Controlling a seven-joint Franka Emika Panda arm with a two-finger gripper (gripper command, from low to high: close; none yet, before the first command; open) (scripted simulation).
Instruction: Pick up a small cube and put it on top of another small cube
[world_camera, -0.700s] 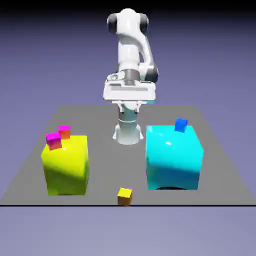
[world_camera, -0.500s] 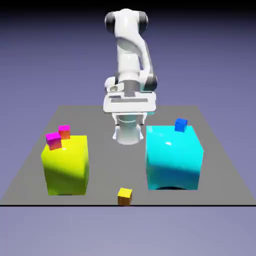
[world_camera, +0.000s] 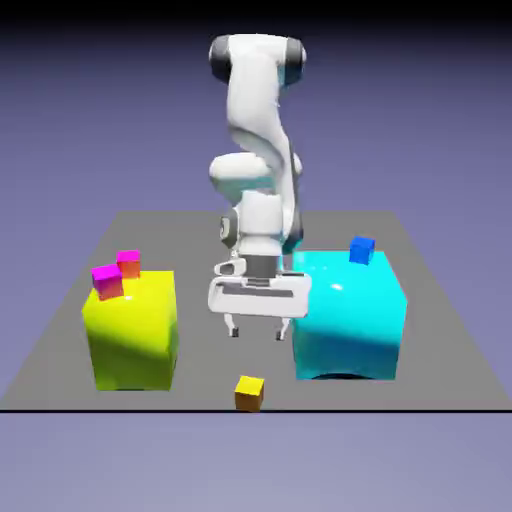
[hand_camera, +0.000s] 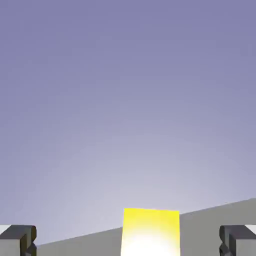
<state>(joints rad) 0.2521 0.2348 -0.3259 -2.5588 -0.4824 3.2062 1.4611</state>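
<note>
The small cube, yellow on top with orange sides, rests on the grey table near its front edge. My gripper hangs open above and a little behind it, between the two big blocks, with its fingers pointing down and nothing held. In the hand view the small cube shows as a bright yellow face at the bottom edge, between the two grey fingertips, which stand far apart and clear of it.
A big yellow block at the exterior view's left carries two magenta-topped small cubes. At the right, a big cyan block has a small blue cube on its far corner. The table's front edge runs just before the small cube.
The arm has bent forward and down. The gripper dropped from high near the base to low between the two big blocks, closer to the small cube. The cubes have not moved.
</note>
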